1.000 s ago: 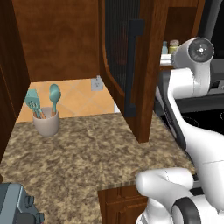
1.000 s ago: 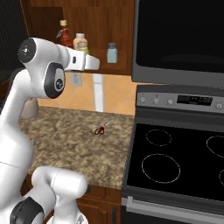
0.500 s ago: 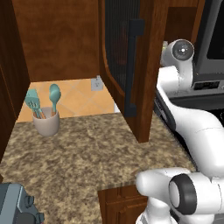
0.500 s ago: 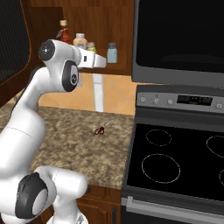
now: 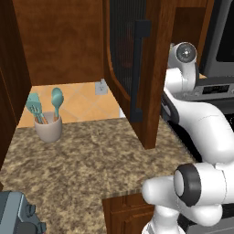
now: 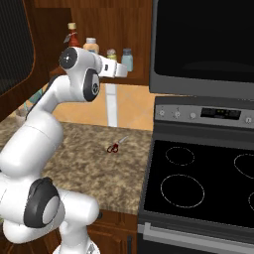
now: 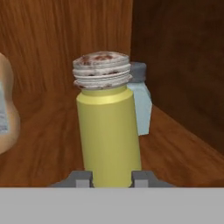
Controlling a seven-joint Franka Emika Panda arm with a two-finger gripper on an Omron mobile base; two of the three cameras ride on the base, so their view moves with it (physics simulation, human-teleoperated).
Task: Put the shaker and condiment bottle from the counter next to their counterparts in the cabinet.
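The shaker (image 7: 108,135) stands upright on the cabinet (image 6: 130,20) shelf, its long axis vertical and its grey-silver cap pointing up, seen between the gripper (image 7: 108,178) fingertips (image 7: 79,178) in the hand view. The two dark tips sit on either side of the yellow-green body at its base; whether they press on it or stand just clear cannot be told. Just behind the shaker, toward the cabinet's dark right side wall, stands the pale blue-grey counterpart bottle (image 7: 141,103), also upright, its lower part partly covered by the shaker. In the right base view the shaker (image 6: 111,54) shows as a small capped shape at the shelf's front edge, with the pale blue-grey bottle (image 6: 127,59) just beside it nearer the shelf's right end. Farther along toward the left end stand the red condiment bottle (image 6: 73,36), neck up, and a tan jar (image 6: 90,45) with a light cap. The white arm (image 6: 74,87) reaches up to the shelf from the counter (image 6: 84,158), where small red scissors (image 6: 115,146) lie near the stove (image 6: 198,183). A crock of teal utensils (image 5: 46,119) stands at the counter's back edge.
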